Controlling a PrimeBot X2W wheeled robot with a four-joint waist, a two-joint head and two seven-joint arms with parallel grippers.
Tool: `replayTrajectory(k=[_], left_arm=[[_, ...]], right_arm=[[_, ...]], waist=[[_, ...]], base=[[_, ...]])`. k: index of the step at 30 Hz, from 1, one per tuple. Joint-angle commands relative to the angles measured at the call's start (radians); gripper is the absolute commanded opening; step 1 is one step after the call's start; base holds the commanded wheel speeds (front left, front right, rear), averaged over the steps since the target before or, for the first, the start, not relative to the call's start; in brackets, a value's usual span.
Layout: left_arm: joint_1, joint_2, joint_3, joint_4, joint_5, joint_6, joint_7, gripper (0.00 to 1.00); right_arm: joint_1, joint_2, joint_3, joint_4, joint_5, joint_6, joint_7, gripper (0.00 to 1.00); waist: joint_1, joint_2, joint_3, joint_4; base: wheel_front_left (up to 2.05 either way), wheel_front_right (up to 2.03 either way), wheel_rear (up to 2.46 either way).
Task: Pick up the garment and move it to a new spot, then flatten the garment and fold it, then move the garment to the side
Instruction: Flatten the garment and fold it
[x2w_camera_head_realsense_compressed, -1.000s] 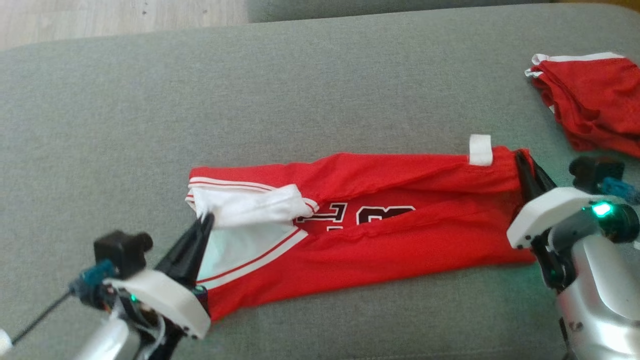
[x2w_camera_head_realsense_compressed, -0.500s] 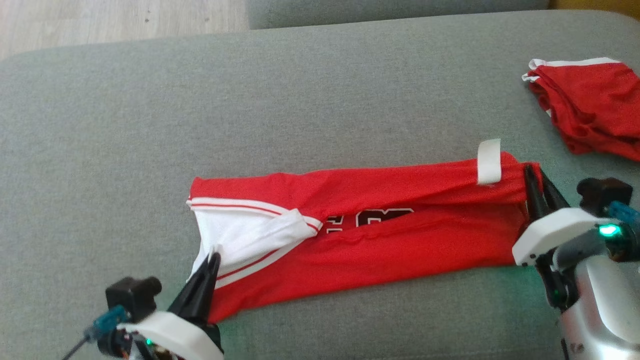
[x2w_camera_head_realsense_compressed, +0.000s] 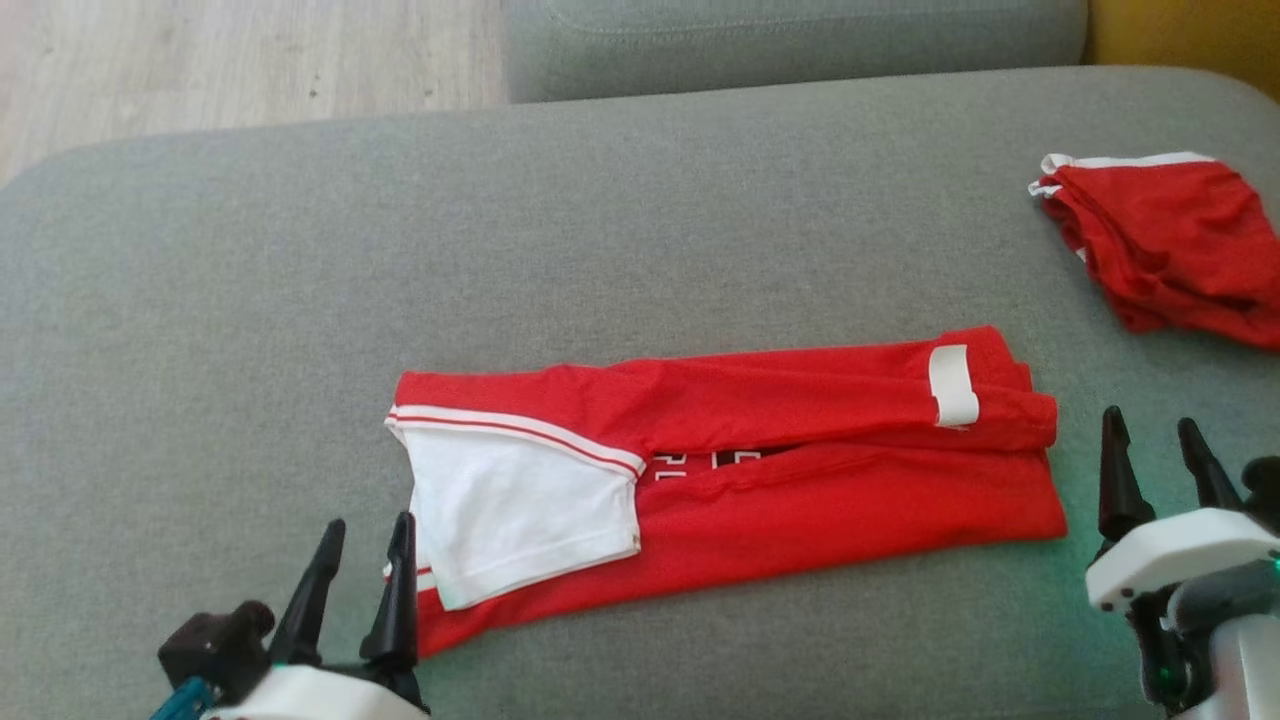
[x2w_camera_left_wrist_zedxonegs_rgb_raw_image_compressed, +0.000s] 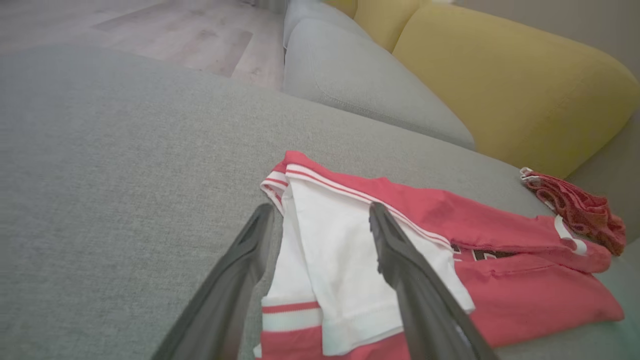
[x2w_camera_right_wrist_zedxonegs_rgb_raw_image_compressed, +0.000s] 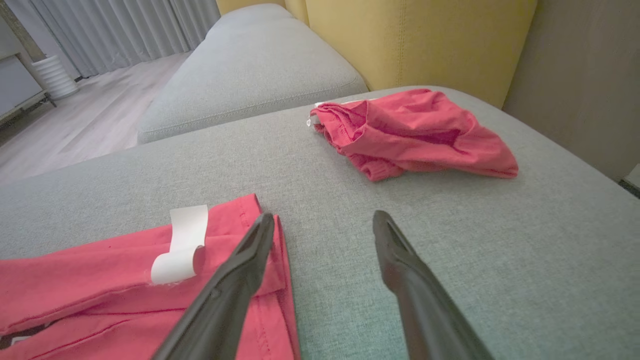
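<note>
The folded red-and-white jersey (x2w_camera_head_realsense_compressed: 800, 500) lies on the grey fabric sofa cushion (x2w_camera_head_realsense_compressed: 600, 230), its black lettering (x2w_camera_head_realsense_compressed: 700, 462) mostly hidden under a fold. The left hand (x2w_camera_head_realsense_compressed: 369, 523) and right hand (x2w_camera_head_realsense_compressed: 1148, 420), fingers apart, hold nothing.

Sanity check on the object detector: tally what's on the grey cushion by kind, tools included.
Red garments: 2 (folded jersey, crumpled garment)
Tools: 2 (left tool, right tool, both open, holding nothing)
Total: 4
</note>
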Motion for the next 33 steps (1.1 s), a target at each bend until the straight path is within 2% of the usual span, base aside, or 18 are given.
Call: replayTrajectory(k=[1,5,10,16,24,25,26,28,30,33], left_arm=[[-0.025,0.004,0.051,-0.036,0.016,0.015,-0.02,1.0],[-0.025,-0.009,0.067,-0.042,0.024,0.044,-0.04,1.0],[-0.026,-0.019,0.084,-0.048,0.029,0.065,-0.056,1.0],[-0.017,-0.002,0.085,-0.057,0.071,0.105,-0.062,1.0],[0.003,-0.002,0.078,-0.082,0.077,0.125,-0.059,1.0],[0.004,-0.001,0.078,-0.085,0.076,0.127,-0.059,1.0],[0.004,-0.001,0.078,-0.085,0.076,0.127,-0.059,1.0],[0.004,-0.001,0.078,-0.09,0.077,0.13,-0.057,1.0],[0.005,0.001,0.079,-0.094,0.076,0.132,-0.056,1.0],[0.006,0.004,0.078,-0.098,0.077,0.134,-0.054,1.0]], right_arm=[[-0.028,0.0,0.02,-0.044,-0.01,0.007,0.013,1.0],[-0.058,0.012,0.03,-0.039,-0.011,0.007,0.066,1.0],[-0.11,-0.004,0.031,0.052,-0.031,0.007,0.135,1.0],[-0.157,-0.029,0.027,0.191,-0.063,0.007,0.156,1.0],[-0.179,-0.016,0.055,0.332,-0.05,0.007,0.166,1.0],[-0.184,-0.012,0.062,0.345,-0.043,0.007,0.164,0.89],[-0.184,-0.012,0.062,0.345,-0.043,0.007,0.164,0.89],[-0.196,-0.008,0.073,0.366,-0.038,0.007,0.159,0.46],[-0.212,-0.005,0.086,0.382,-0.033,0.007,0.148,0.35],[-0.238,-0.009,0.102,0.401,-0.03,0.007,0.128,0.1]], waist=[[0.0001,-0.0001,-0.008,0.007],[0.0001,-0.0001,-0.016,0.019],[0.0001,-0.0001,-0.014,0.053],[0.0001,-0.0001,-0.008,0.093],[0.0001,-0.0001,-0.013,0.119],[0.0001,-0.0001,-0.015,0.118],[0.0001,-0.0001,-0.015,0.118],[0.0001,-0.0001,-0.017,0.115],[0.0001,-0.0001,-0.02,0.109],[0.0001,-0.0001,-0.026,0.097]], base=[[0.0,0.0,0.0],[0.0,0.0,0.0],[0.0,0.0,0.0],[0.0,0.0,0.0],[0.0,0.0,0.0],[0.0,0.0,0.0],[0.0,0.0,0.0],[0.0,0.0,0.0],[0.0,0.0,0.0],[0.0,0.0,0.0]])
